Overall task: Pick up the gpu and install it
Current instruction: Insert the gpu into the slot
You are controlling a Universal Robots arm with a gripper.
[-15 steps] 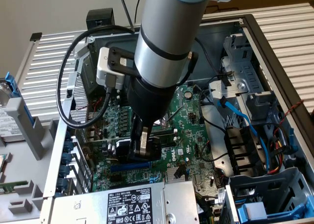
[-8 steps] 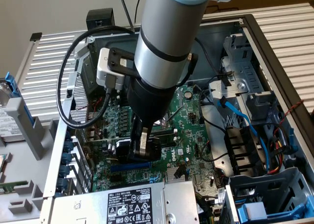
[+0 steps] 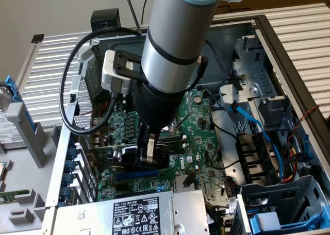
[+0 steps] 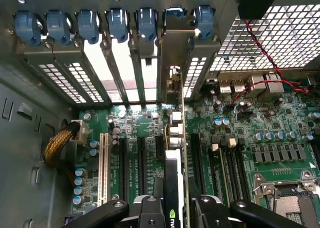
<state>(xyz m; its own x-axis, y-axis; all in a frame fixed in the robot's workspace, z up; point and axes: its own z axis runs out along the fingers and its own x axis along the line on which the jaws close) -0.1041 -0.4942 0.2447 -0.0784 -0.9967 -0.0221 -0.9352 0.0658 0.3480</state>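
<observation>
- The gripper [image 4: 175,210] is down inside the computer case [image 3: 289,49], over the big green motherboard [image 4: 240,138].
- Its jaws are pinched on the gpu [image 4: 173,180], one on each side.
- The gpu stands up on its edge, in line with the long black slots [image 4: 141,160].
- Its silver bracket [image 4: 175,58] is at the back wall, next to the blue clips [image 4: 87,25].
- The card may be touching a slot below, but that part is hidden.
</observation>
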